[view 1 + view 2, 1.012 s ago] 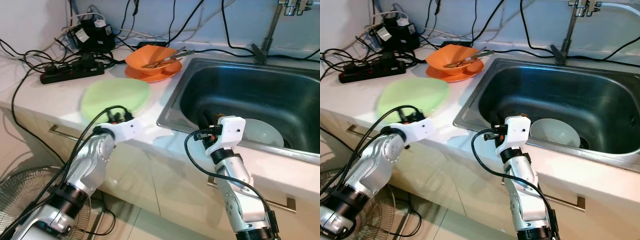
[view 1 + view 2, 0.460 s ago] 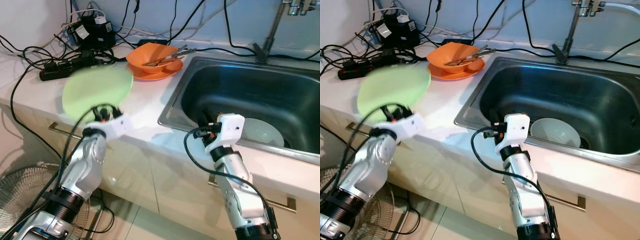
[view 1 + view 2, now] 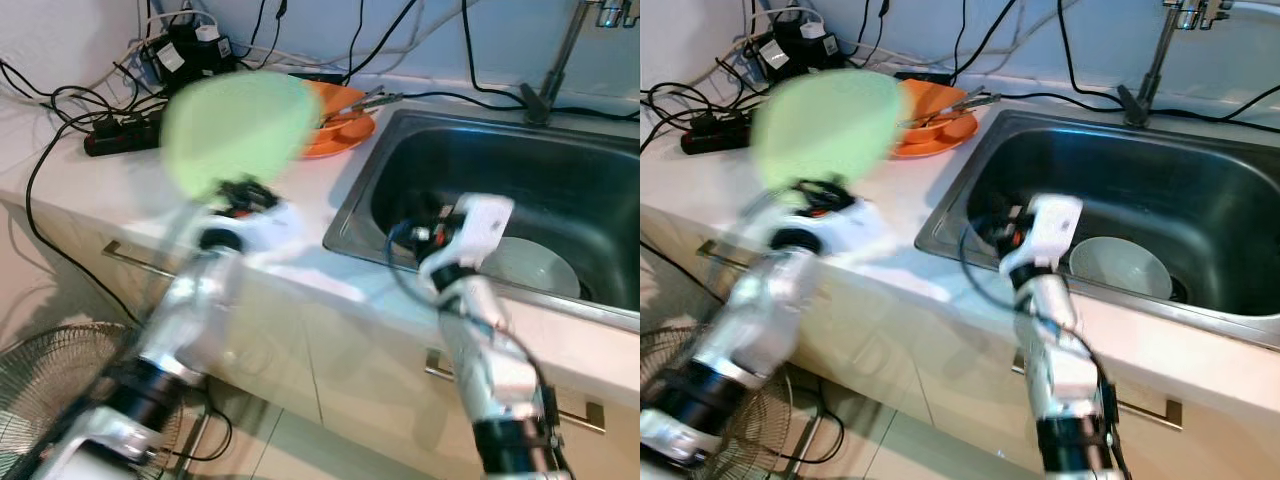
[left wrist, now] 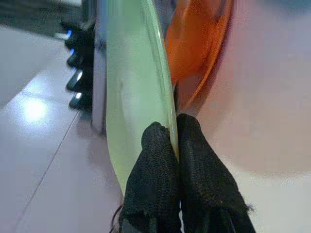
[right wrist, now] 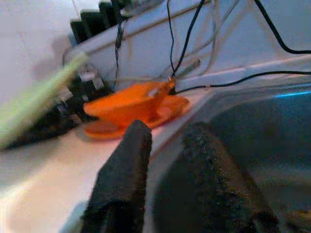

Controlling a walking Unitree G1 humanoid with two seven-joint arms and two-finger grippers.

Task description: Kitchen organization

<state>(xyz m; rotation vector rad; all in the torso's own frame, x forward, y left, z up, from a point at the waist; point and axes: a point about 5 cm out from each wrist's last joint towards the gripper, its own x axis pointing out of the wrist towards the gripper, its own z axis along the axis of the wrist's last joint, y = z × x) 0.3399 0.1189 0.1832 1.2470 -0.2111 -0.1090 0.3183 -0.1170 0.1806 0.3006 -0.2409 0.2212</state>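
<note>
The green plate (image 3: 238,128) is lifted clear of the desk (image 3: 95,185), held at a tilt, its rim pinched between the closed fingers (image 4: 160,160) of the left jaws (image 4: 174,130). In the head views it is blurred, and it reaches out from those jaws, hiding part of what lies behind it. The left arm (image 3: 190,330) reaches up from below the desk edge and is also blurred.

Just beyond the plate, on the far side from the left jaws, an orange bowl (image 3: 335,100) sits on an orange plate (image 3: 345,135), with metal utensils (image 3: 370,98) resting across the bowl. In the left wrist view the orange dishes (image 4: 197,43) show just past the green rim. Further off, toward the wall, lie a black power strip (image 3: 120,135) and a tangle of black cables (image 3: 60,90).

The right jaws (image 5: 165,141) hang over the near corner of the steel sink (image 3: 520,170), fingers (image 5: 129,165) apart and holding nothing. A white bowl (image 3: 530,265) rests in the basin near these jaws. A tap (image 3: 560,50) stands at the sink's far rim. Below the desk, beside the left arm, stands a wire-guarded fan (image 3: 45,380).
</note>
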